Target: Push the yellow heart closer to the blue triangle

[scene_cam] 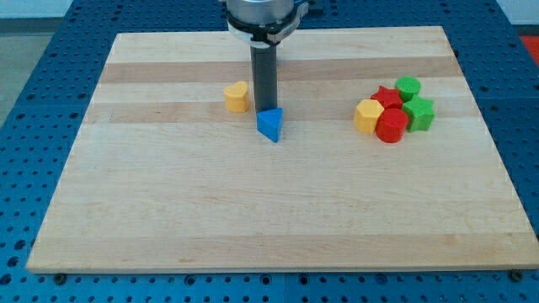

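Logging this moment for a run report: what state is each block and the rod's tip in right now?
yellow heart: flat on the board, apart from the blue triangle, to the view's left of the rod.
blue triangle: resting alone, just below the rod.
my tip: down at the board, right behind the blue triangle's top edge; whether they touch, unclear.
yellow block, red star, red block, two green blocks: huddled together at the view's right.

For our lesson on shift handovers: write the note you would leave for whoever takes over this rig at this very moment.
My tip sits at the top edge of the blue triangle, to the right of the yellow heart.
Heart and triangle are close but apart, near the board's upper middle.
Left: move round to the heart's left and push it toward the triangle.
A cluster of yellow, red and green blocks sits at the view's right; leave it.
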Controlling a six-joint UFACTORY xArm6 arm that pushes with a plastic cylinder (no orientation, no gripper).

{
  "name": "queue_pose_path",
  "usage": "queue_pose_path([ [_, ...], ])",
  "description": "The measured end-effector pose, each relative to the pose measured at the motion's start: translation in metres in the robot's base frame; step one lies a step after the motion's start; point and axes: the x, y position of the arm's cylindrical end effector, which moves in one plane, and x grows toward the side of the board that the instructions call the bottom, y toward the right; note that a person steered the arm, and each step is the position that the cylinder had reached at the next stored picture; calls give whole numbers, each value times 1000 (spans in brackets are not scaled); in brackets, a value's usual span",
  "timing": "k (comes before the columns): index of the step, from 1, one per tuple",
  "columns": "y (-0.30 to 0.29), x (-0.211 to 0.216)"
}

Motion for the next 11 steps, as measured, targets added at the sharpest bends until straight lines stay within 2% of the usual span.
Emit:
queue_pose_path([
  [1, -19, 2],
  [3, -109, 12],
  [4, -113, -5],
  [5, -102, -29],
  [6, -81, -35],
  [9, -19, -36],
  [11, -17, -72],
])
